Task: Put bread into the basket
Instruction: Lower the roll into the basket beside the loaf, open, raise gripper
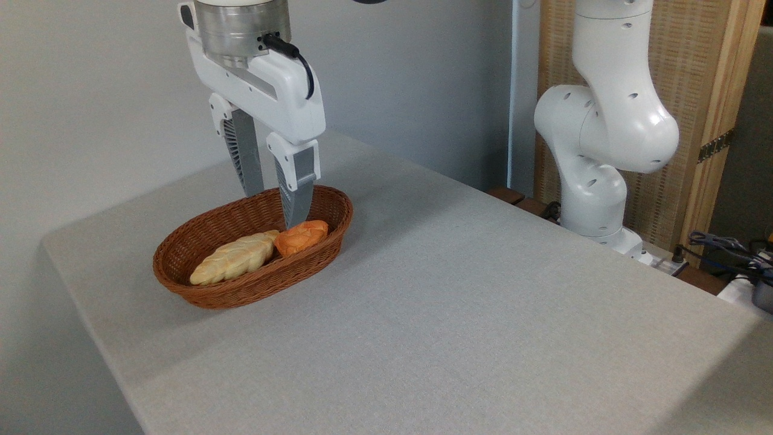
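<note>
bun (301, 237) in basket (199, 289), prob. released

The basket (199, 290) is brown woven wicker, bumpy and a bit shiny, and it sits on a grey worktop (453, 314) that looks like dull, rough cloth. Inside it, the orange bread (302, 237) looks smooth and a little shiny, and the pale loaf (232, 258) at its 8 o'clock looks soft and dull with plaited bumps. The gripper (278, 208) has shiny white plastic with grey ribbed fingers (298, 199), and a shiny metal ring (241, 27) sits at its 12 o'clock.
</note>
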{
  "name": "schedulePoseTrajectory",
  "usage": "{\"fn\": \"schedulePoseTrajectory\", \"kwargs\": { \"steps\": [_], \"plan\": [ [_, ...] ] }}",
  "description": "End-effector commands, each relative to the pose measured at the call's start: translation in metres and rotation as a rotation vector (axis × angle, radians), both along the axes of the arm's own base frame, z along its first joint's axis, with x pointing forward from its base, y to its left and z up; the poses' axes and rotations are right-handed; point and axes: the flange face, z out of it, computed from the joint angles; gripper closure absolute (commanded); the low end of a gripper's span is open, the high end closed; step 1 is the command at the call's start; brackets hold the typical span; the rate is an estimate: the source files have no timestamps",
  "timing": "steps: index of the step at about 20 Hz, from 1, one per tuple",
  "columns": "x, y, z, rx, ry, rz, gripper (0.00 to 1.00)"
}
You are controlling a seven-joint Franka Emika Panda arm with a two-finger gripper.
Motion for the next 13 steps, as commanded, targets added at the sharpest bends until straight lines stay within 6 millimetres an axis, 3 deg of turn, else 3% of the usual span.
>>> {"fn": "schedulePoseTrajectory", "kwargs": {
  "steps": [1,13],
  "plan": [
    [-0.0063,-0.0047,0.0049,0.004,0.040,-0.027,0.00],
    [-0.0081,-0.0016,0.0042,0.019,0.052,-0.032,0.00]
  ]
}}
